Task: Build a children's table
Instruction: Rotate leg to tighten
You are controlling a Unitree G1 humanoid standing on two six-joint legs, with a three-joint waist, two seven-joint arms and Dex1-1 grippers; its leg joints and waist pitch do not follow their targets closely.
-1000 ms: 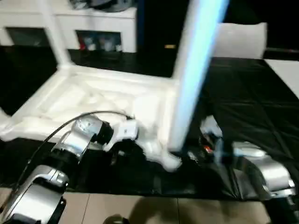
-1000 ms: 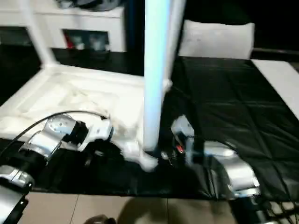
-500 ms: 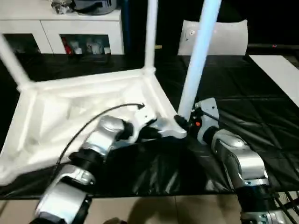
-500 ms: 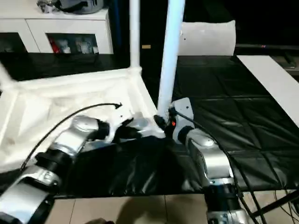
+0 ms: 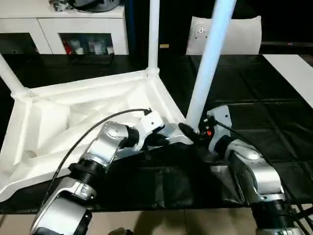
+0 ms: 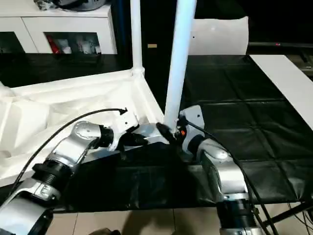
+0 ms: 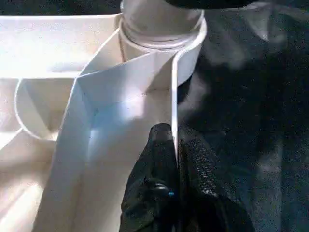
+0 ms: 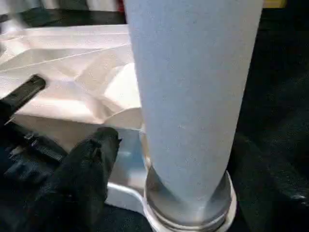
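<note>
- On the black-covered counter (image 5: pixel 274 122) we see the white tabletop (image 5: pixel 83 122) lying underside up, left of centre, with legs standing in its corner sockets.
- Our left end effector (image 7: pixel 176 159) is pinched shut on the tabletop's near-right rim.
- Our right end effector (image 5: pixel 188 132) sits at the base of the near-right leg (image 5: pixel 208 58); one black finger (image 8: pixel 91 159) lies beside it, apart, so it is not gripping the leg.
</note>
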